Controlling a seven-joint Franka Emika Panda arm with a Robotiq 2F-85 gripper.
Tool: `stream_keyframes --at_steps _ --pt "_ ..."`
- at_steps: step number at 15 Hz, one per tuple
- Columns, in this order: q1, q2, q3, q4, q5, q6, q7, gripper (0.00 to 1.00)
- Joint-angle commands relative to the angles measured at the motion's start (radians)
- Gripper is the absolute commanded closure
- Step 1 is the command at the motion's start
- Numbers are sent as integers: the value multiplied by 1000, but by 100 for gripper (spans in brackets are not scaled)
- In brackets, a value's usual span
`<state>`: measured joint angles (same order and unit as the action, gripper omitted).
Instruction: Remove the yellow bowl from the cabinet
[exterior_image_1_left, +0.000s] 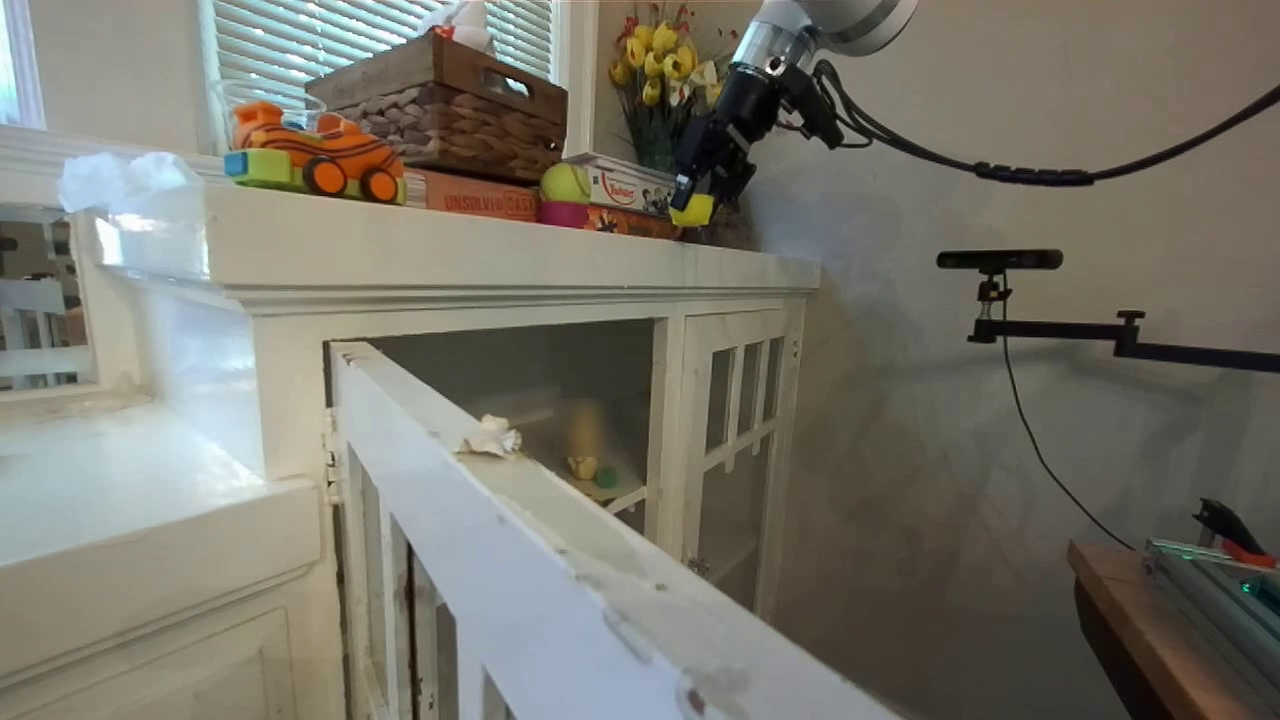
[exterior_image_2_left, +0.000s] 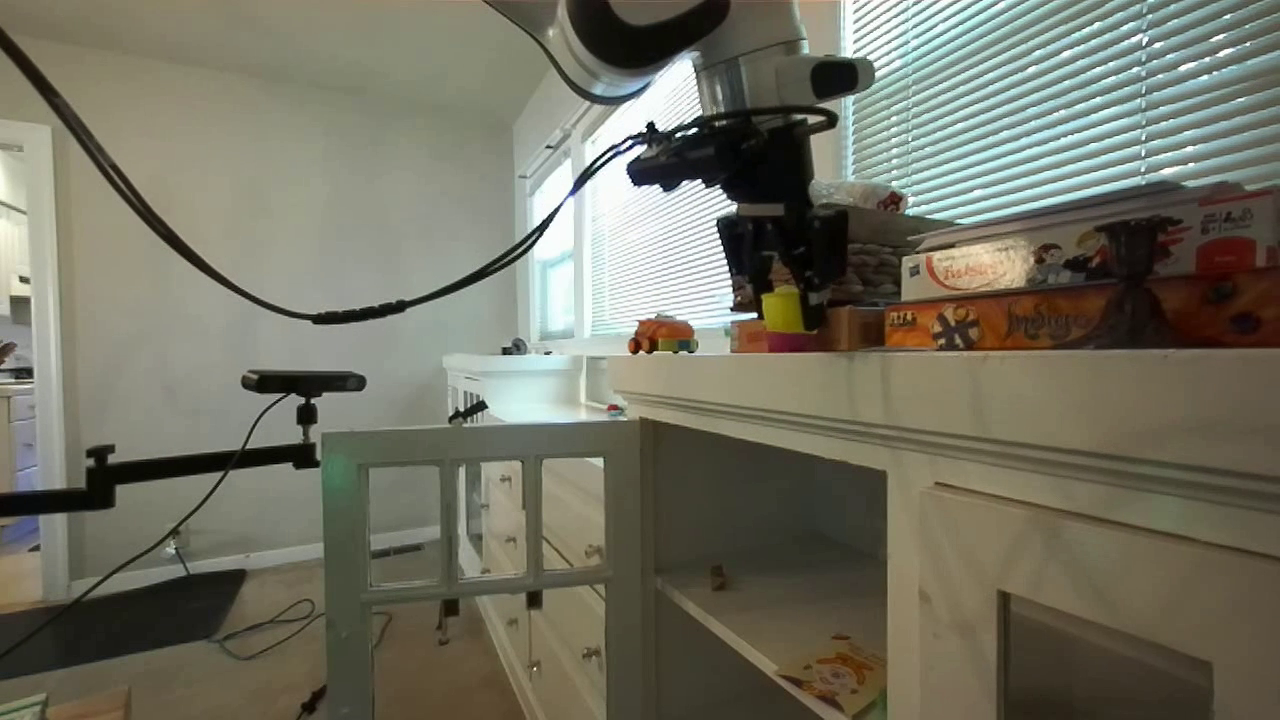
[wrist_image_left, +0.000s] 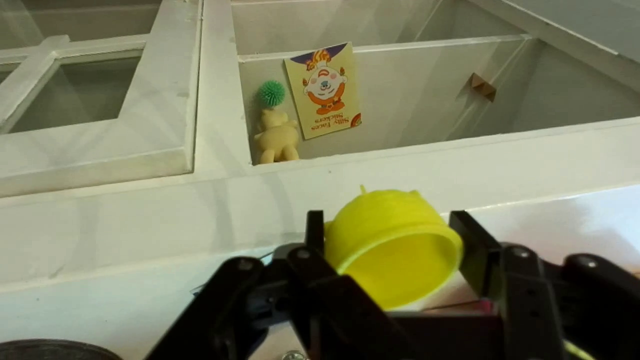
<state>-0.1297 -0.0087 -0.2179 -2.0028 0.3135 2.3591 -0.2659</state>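
The yellow bowl (wrist_image_left: 390, 215) sits tilted between the fingers of my gripper (wrist_image_left: 386, 222) in the wrist view, its opening facing the camera. The gripper is shut on its sides. Both exterior views also show the bowl (exterior_image_1_left: 692, 211) (exterior_image_2_left: 783, 311) at the fingertips, a little above the level of the cabinet's top ledge. The white cabinet (exterior_image_1_left: 500, 245) (exterior_image_2_left: 760, 380) has one glass-paned door (exterior_image_2_left: 340, 560) swung wide open, with its shelf showing. Whether the bowl is over the ledge or just in front of it is hard to tell.
On the ledge stand an orange toy car (exterior_image_1_left: 320, 150), a woven basket (exterior_image_1_left: 480, 120), game boxes (exterior_image_2_left: 1000, 270), yellow flowers (exterior_image_1_left: 655, 55) and a dark stand (exterior_image_2_left: 1135, 270). The shelf holds a yellowish figure (wrist_image_left: 277, 137), a green spiky ball (wrist_image_left: 271, 93) and a sticker booklet (wrist_image_left: 325, 90).
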Motion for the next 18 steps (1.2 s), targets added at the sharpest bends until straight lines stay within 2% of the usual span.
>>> stream_keyframes --at_steps 1,14,15,16,18 --pt "-18 94 18 93 27 24 34 61" --pt "-66 235 64 260 15 17 86 61" --pt "-67 240 66 267 11 17 92 29" --pt "-69 243 68 272 10 17 96 10" --pt "-70 246 72 275 11 20 102 1"
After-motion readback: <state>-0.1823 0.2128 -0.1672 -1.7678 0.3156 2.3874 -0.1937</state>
